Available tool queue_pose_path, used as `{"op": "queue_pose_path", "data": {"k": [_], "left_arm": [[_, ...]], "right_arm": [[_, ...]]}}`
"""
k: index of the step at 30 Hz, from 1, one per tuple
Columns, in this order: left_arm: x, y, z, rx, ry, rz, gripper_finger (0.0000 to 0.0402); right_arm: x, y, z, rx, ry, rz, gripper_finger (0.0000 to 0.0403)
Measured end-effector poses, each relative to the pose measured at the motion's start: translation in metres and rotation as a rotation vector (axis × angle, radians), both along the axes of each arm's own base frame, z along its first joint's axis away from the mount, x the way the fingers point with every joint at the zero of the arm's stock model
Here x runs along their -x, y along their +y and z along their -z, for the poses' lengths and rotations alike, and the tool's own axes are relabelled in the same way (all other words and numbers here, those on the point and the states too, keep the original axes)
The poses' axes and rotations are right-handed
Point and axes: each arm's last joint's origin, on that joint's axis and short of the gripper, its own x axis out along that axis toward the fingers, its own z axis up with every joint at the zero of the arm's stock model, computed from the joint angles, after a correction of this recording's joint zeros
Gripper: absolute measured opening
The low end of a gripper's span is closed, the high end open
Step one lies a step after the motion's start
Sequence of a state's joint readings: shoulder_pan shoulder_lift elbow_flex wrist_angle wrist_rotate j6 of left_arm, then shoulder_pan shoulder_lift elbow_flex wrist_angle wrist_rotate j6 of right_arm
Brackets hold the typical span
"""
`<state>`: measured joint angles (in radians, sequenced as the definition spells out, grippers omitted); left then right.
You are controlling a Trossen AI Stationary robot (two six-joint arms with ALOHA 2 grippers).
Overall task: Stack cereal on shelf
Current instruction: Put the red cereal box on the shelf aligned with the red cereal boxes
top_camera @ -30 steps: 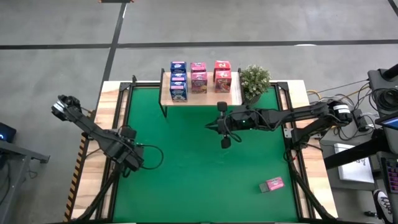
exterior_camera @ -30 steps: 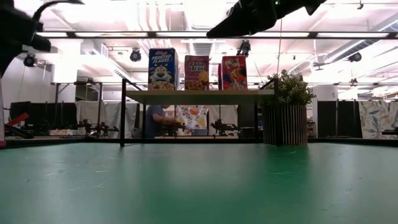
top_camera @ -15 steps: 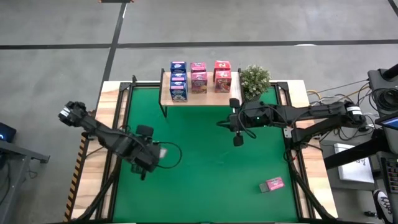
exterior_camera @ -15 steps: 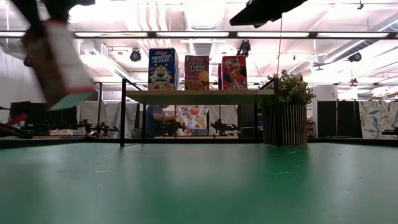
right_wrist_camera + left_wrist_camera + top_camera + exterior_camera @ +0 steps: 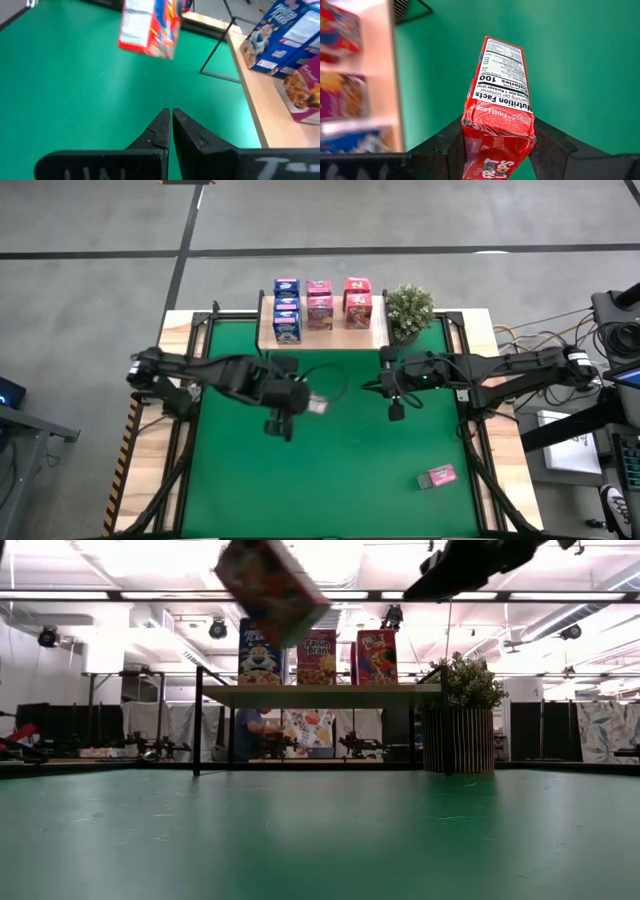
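Red box (image 5: pixel 500 100): clamped between the fingers of the left gripper (image 5: pixel 497 145), carried tilted in the air over the mat (image 5: pixel 330 480), in front of the shelf (image 5: pixel 340 340) and not yet on it.
Change, left arm: it has swung in from the left edge of the mat to the middle, bringing the box near the shelf's front.
Change, right arm: it has drawn back toward the right side; the right gripper (image 5: pixel 171 125) is empty, with its fingers pressed together.
Meaning for the task: judged a delivery under way; setting the box down remains.
Count, on the shelf: seven; three blue boxes (image 5: pixel 287 307), two pink boxes (image 5: pixel 320 300), two reddish boxes (image 5: pixel 358 296).
Count, in hand: one.
Count, loose box (image 5: pixel 437 476): one, pink, lying flat at the near right of the mat.
Count, total: nine.
Count, other: one potted plant (image 5: pixel 409 310), just beside the shelf's right end.
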<state>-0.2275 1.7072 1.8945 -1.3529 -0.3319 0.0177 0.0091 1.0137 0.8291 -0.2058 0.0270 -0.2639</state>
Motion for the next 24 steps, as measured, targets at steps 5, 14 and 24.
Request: {"op": "queue_pose_path", "data": {"k": [5,14,24], "left_arm": [[-0.029,0.024,-0.008,-0.037,-0.021,0.002,0.0158],[-0.057,0.079,-0.010,-0.095,-0.007,-0.040,0.0158],[-0.073,0.119,-0.013,-0.103,-0.074,-0.137,0.0158]], "right_arm": [[0.018,0.000,-0.003,-0.004,-0.038,0.002,0.0009],[0.032,0.001,-0.013,0.020,-0.109,-0.016,0.0009],[0.032,0.001,-0.013,0.037,-0.109,-0.023,0.0009]]}}
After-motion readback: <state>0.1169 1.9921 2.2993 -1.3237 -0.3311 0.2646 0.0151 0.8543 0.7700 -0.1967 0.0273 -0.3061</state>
